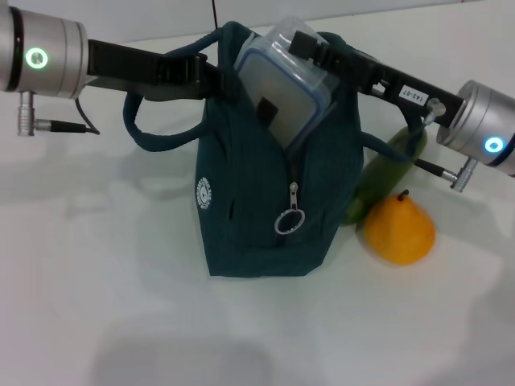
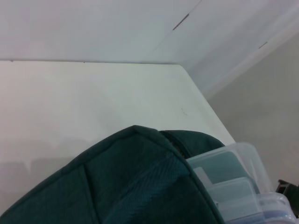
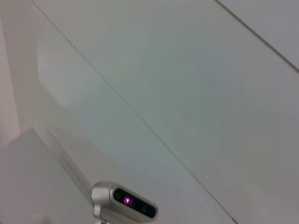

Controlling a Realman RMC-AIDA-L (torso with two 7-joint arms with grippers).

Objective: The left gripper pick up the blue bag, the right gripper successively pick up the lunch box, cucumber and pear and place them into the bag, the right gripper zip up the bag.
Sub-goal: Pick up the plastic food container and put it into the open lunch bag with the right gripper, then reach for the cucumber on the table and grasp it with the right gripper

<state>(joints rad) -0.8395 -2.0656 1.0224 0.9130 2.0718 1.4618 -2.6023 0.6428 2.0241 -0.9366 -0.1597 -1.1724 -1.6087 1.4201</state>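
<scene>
The blue bag [image 1: 265,209] stands upright in the middle of the table, its top unzipped and its ring pull hanging down the front. My left gripper [image 1: 216,79] is shut on the bag's upper left rim, next to a handle. The lunch box [image 1: 286,80] sits tilted in the bag's mouth, half in and half out, with my right gripper [image 1: 304,44] shut on its upper edge. The cucumber [image 1: 380,170] lies behind the bag's right side, and the pear [image 1: 400,230] sits in front of it. The left wrist view shows the bag's fabric [image 2: 131,186] and the lunch box [image 2: 233,182].
The white table [image 1: 121,305] runs all around the bag. A wall rises behind the table. The right wrist view shows only pale walls and a small silver device [image 3: 124,203].
</scene>
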